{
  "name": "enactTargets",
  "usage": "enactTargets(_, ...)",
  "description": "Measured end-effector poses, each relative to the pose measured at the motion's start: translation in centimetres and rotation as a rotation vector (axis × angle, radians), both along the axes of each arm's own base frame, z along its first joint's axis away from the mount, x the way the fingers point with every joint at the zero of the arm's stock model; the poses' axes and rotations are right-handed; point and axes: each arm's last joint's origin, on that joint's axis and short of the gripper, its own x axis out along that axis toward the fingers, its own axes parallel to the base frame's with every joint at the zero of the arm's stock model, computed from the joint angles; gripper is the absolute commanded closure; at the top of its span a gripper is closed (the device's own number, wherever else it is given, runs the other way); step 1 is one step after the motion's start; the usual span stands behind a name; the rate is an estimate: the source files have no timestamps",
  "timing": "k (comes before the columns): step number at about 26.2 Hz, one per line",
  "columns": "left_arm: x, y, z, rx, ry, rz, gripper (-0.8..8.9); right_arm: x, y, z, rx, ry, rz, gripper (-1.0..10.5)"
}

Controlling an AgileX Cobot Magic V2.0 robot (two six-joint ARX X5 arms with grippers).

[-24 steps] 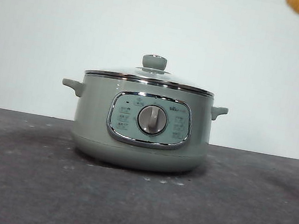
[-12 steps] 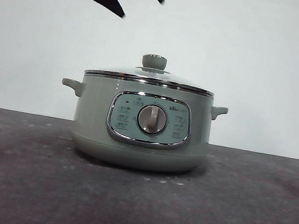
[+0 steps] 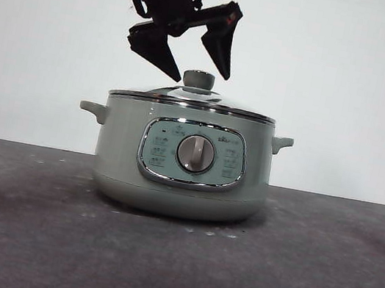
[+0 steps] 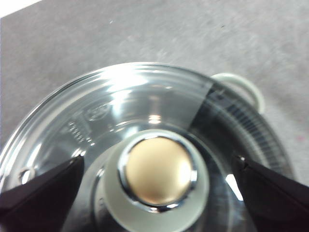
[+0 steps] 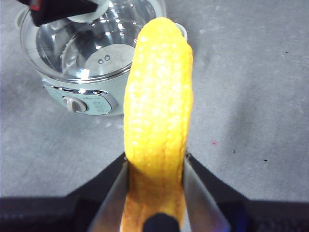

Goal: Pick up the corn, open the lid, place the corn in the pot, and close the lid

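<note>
I am hovering the left gripper (image 3: 194,68), fingers spread, over the knob (image 4: 157,170) of the fragile glass lid (image 3: 193,99) on the pot (image 3: 120,154); the right gripper (image 5: 154,193) is pinching the corn (image 5: 157,111) aloft.

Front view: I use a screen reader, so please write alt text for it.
The left gripper hangs with its jaws open just above the green knob of the glass lid, which sits closed on the sage-green pot. The pot stands on a dark grey table before a white wall.
</note>
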Motion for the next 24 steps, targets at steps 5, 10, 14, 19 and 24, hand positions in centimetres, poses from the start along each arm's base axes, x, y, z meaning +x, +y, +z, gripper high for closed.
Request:
enactTargets(5,0.27,-0.08,-0.54,0.019,0.004,0.016,2.44,0.0,0.0,0.0,0.0,0.0,0.0,9.6)
enactTargets(10,0.33,-0.12,-0.55,0.016,0.0,0.017,3.8,0.0,0.0,0.0,0.0,0.0,0.0,9.6)
enactTargets(14,0.34,-0.14,-0.55,0.014,0.0,0.014,5.46,-0.01,0.0,-0.01,0.0,0.001,0.0,9.6)
enactTargets(19,0.29,-0.23,-0.55,0.006,0.005,0.0,6.78,-0.01,0.0,-0.01,-0.001,0.002,0.0,9.6)
enactTargets(24,0.29,-0.23,-0.55,0.005,0.005,0.001,8.22,-0.01,0.0,-0.02,-0.001,0.002,0.0,9.6)
